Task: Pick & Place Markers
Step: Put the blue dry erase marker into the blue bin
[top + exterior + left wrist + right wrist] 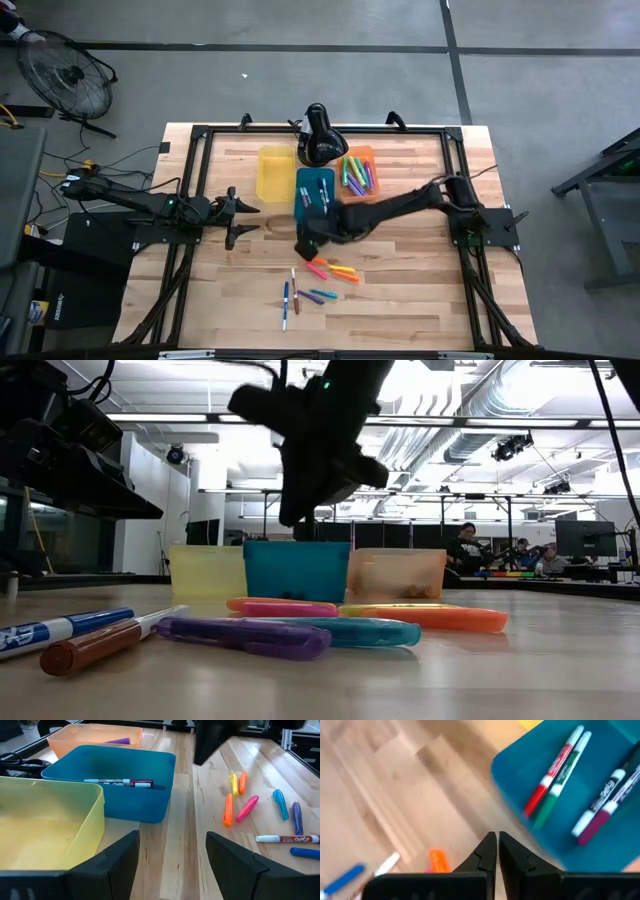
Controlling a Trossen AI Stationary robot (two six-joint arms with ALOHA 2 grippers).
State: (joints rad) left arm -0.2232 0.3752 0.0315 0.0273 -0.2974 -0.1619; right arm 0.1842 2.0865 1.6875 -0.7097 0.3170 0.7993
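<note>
Right gripper (308,243): fingers pressed together, holding nothing, above the bare wood just in front of the blue rectangular plastic bin (314,190).
Loose markers (322,270): thin coloured sticks lying flat on the wooden table (400,290), just beyond the right gripper toward the front edge; their long axes point in different directions.
Markers in bin: white-barrel pens (555,772) lie side by side inside the blue bin.
Left gripper (243,220): fingers wide apart, empty, waiting left of the yellow rectangular plastic bin (274,172).
Orange rectangular plastic bin (358,170): holds more markers.
</note>
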